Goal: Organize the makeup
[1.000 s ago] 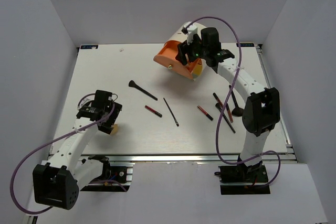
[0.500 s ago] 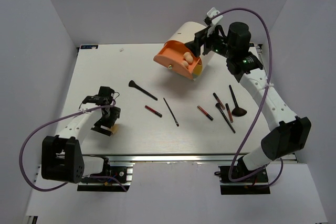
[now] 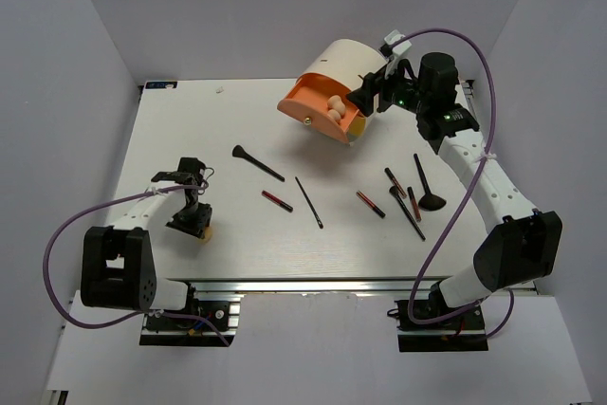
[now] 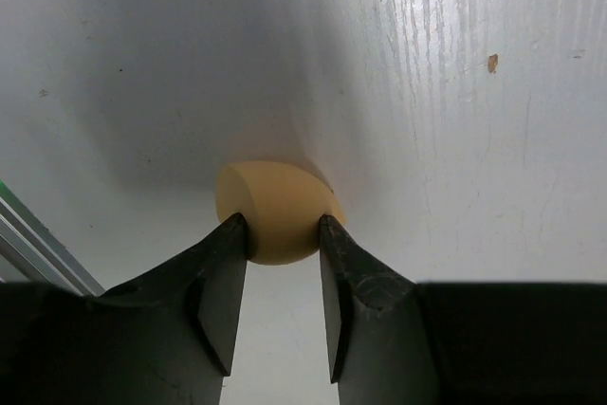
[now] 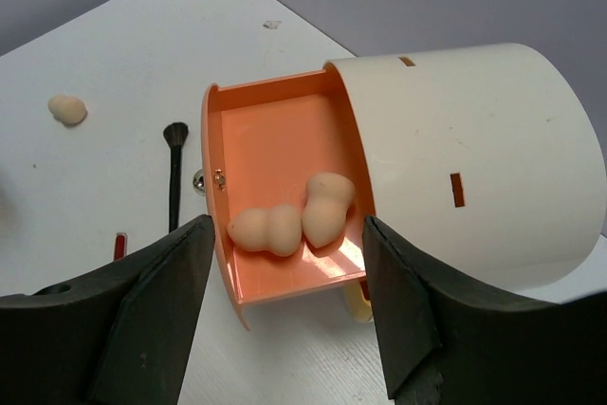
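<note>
The beige sponge (image 4: 275, 211) lies at the near left of the surface (image 4: 455, 139), pinched on both sides by the left fingers (image 4: 223, 272). It looks soft, light and springy, so a gentle squeeze around its middle should do. The right fingers (image 5: 156, 310) stand wide and empty above the orange drawer (image 5: 275, 130).

Both were built of white links and chunky black joint housings, the left arm (image 3: 142, 208) and the right arm (image 3: 482, 175) alike. A purple cable (image 3: 444, 31) looped along each. Green lights (image 3: 403, 100) glowed near the right wrist. The fingers (image 4: 213, 282) of the left gripper (image 4: 285, 227) were matte black wedges.
</note>
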`<action>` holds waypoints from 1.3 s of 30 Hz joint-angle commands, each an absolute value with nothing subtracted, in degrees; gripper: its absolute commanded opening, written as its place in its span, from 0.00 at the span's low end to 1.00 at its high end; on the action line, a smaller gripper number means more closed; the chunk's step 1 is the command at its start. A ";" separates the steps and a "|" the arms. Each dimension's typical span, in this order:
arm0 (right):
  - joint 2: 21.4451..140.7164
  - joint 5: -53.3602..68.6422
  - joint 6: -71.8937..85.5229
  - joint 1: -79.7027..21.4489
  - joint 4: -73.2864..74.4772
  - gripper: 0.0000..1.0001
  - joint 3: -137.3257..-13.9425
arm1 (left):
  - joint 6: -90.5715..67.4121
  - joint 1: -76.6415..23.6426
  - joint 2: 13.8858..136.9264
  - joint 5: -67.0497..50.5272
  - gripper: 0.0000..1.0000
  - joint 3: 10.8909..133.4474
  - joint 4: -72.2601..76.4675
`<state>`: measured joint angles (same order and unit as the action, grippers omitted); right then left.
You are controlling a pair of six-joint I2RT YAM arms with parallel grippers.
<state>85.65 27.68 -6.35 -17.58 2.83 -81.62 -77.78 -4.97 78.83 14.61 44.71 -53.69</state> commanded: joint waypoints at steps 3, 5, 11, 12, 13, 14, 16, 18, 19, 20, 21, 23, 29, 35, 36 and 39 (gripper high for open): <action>83.41 29.44 -4.92 -16.61 0.62 0.69 -81.65 | -75.42 -4.75 77.87 15.91 0.39 44.91 -51.68; 83.32 29.53 -4.66 -16.35 0.62 0.69 -81.56 | -74.36 -4.75 77.70 14.95 0.20 44.04 -50.37; 82.79 30.06 -4.83 -15.56 0.79 0.70 -81.21 | -69.53 -5.27 72.43 11.69 0.00 46.57 -48.87; 82.53 30.41 -5.10 -15.38 0.88 0.70 -81.12 | -67.96 -5.71 71.12 11.43 0.00 47.45 -48.52; 82.44 30.93 -5.18 -15.12 0.79 0.70 -80.86 | -67.42 -6.50 69.71 10.56 0.00 48.33 -48.17; 81.92 31.89 -5.19 -14.86 0.62 0.70 -80.08 | -66.11 -7.03 66.74 9.76 0.00 49.91 -46.51; 81.39 32.60 -5.01 -14.33 -0.25 0.69 -79.11 | -65.39 -8.95 63.82 7.39 0.00 50.45 -43.26; 80.78 32.87 -4.92 -14.06 -1.14 0.69 -77.79 | -64.52 -10.98 60.57 4.23 0.00 52.20 -35.80; 80.68 32.87 -4.83 -13.98 -1.14 0.69 -77.52 | -64.51 -13.68 60.12 3.52 0.00 52.82 -33.16; 80.42 32.78 -4.92 -13.97 -1.14 0.69 -77.08 | -64.16 -15.19 60.12 2.30 0.00 53.43 -27.31; 80.33 32.70 -4.83 -13.80 -1.06 0.69 -76.73 | -64.16 -16.68 60.73 2.20 0.00 55.35 -24.81; 79.98 32.26 -5.10 -13.80 -0.88 0.69 -76.20 | -63.03 -20.55 63.00 1.33 0.00 58.26 -18.50; 77.88 31.20 -6.50 -13.45 -0.09 0.70 -73.13 | -56.36 -25.22 77.67 -1.83 0.00 76.35 -12.48; 75.33 30.50 -6.50 -13.18 -0.09 0.70 -68.73 | -52.47 -26.37 91.57 -5.27 0.00 90.43 -12.13; 75.15 30.32 -6.50 -13.10 -0.09 0.70 -68.30 | -52.38 -26.54 92.89 -6.06 0.00 91.31 -11.87; 74.53 30.23 -6.33 -13.10 -0.09 0.70 -66.80 | -51.42 -27.51 97.72 -6.41 0.01 95.35 -10.90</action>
